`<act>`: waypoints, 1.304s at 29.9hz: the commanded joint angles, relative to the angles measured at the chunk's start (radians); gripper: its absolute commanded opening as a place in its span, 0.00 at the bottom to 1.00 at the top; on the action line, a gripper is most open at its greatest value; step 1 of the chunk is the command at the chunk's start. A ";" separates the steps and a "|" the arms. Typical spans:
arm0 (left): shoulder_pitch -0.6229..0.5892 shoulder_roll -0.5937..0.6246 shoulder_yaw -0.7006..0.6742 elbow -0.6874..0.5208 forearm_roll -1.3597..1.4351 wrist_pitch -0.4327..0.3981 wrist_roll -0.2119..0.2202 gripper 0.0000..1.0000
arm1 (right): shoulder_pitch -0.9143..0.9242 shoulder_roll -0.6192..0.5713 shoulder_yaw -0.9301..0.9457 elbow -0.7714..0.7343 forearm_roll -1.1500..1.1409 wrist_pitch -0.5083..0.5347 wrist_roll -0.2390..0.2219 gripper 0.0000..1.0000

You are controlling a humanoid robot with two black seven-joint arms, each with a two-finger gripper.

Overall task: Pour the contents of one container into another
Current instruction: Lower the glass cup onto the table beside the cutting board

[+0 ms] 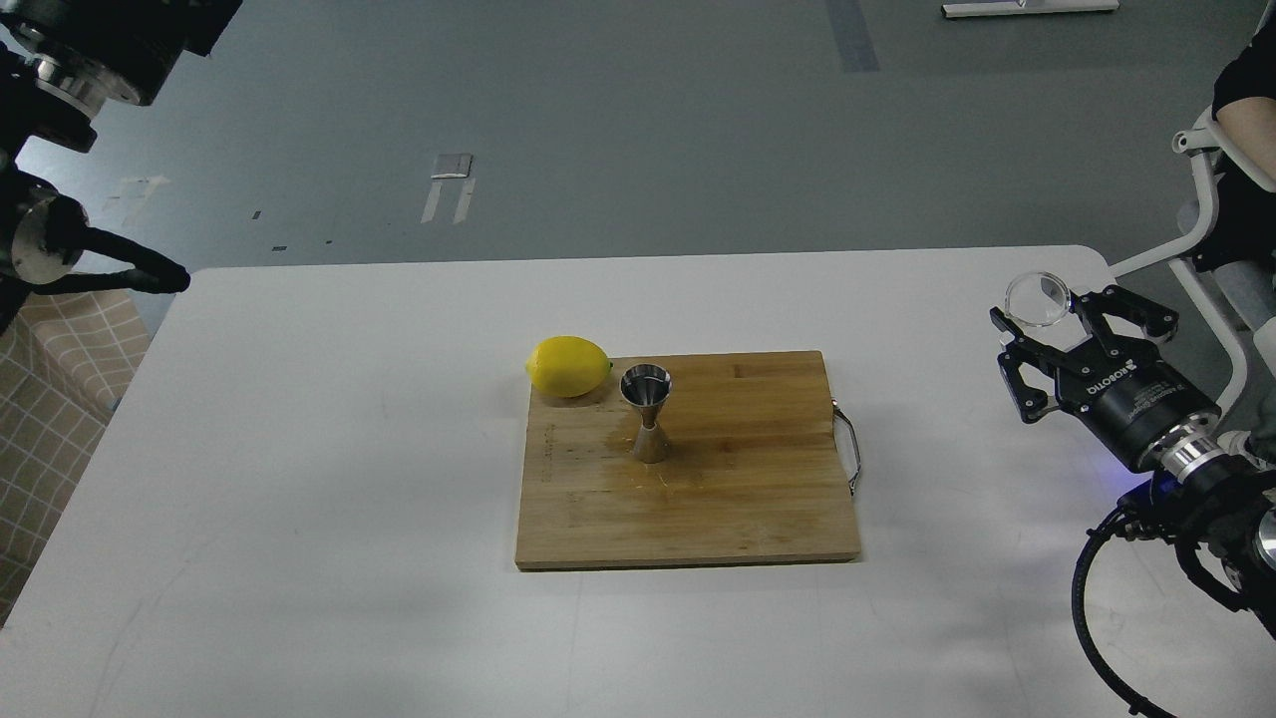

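Observation:
The clear glass tumbler (1038, 298) hangs tilted over the table's far right corner, with my right gripper (1044, 317) shut on it. The steel jigger (646, 413) stands upright on the wooden cutting board (738, 509), larger cone up, far to the left of the tumbler. A wet patch shows on the board around the jigger's foot. My left arm (60, 249) sits at the far left edge, off the table; its end is dark and its fingers cannot be told apart.
A yellow lemon (568, 366) lies at the board's far left corner, close to the jigger. The board has a metal handle (850, 454) on its right side. A white chair (1211, 229) and a person stand beyond the table's right corner.

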 commanded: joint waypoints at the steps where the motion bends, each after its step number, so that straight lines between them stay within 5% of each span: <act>1: 0.000 -0.001 0.003 0.000 0.002 -0.002 0.000 0.97 | -0.064 0.047 0.050 -0.010 0.004 0.006 0.001 0.44; 17: 0.005 -0.009 0.008 0.000 0.005 -0.002 0.000 0.97 | -0.205 0.237 0.117 -0.048 0.003 0.009 0.041 0.44; 39: 0.003 -0.009 0.008 0.003 0.020 0.000 0.000 0.97 | -0.182 0.291 0.125 -0.143 0.004 0.001 0.054 0.44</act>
